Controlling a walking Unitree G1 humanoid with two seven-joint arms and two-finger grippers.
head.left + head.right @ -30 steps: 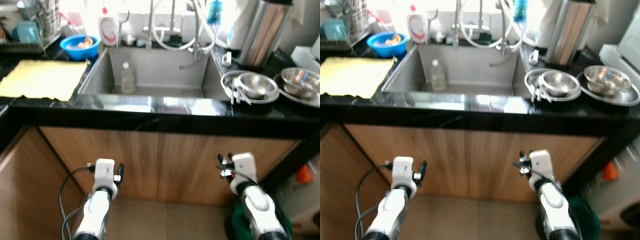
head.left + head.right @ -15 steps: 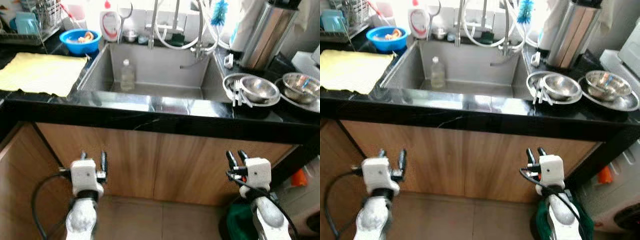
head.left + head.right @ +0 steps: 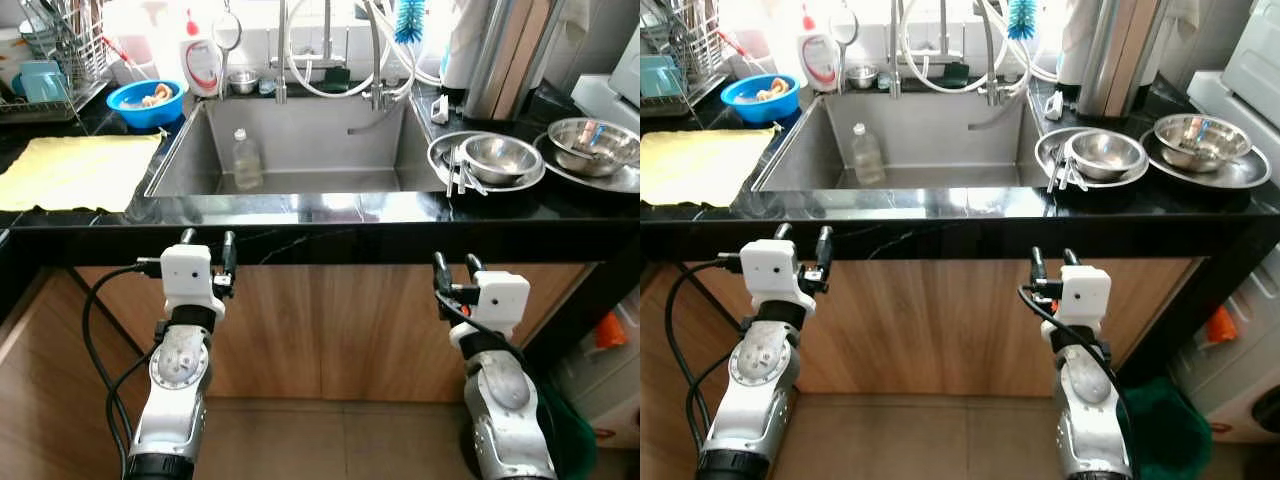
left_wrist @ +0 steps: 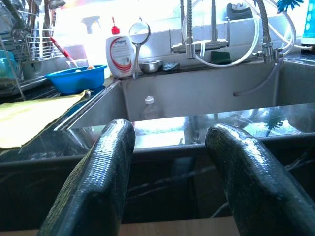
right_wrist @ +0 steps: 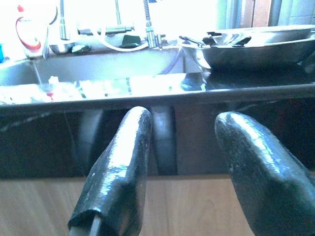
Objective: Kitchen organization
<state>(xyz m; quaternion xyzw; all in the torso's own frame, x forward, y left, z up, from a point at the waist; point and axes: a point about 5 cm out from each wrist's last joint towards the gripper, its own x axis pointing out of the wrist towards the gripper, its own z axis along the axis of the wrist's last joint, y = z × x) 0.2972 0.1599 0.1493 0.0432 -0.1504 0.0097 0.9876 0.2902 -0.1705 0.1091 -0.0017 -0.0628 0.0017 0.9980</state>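
Facing the sink (image 3: 300,150), you have both arms raised in front of the wooden cabinet doors (image 3: 330,320), just below the black counter edge (image 3: 320,232). Your left gripper (image 3: 204,238) has its two fingers spread apart with nothing between them, the tips level with the counter's front lip. Your right gripper (image 3: 450,264) is likewise parted and empty, sitting slightly lower. A clear plastic bottle (image 3: 246,160) stands upright inside the basin, beyond and above your left fingers, well apart from them. On the counter to the right, steel bowls (image 3: 500,157) rest beyond your right gripper; a yellow cloth (image 3: 75,170) lies to the left.
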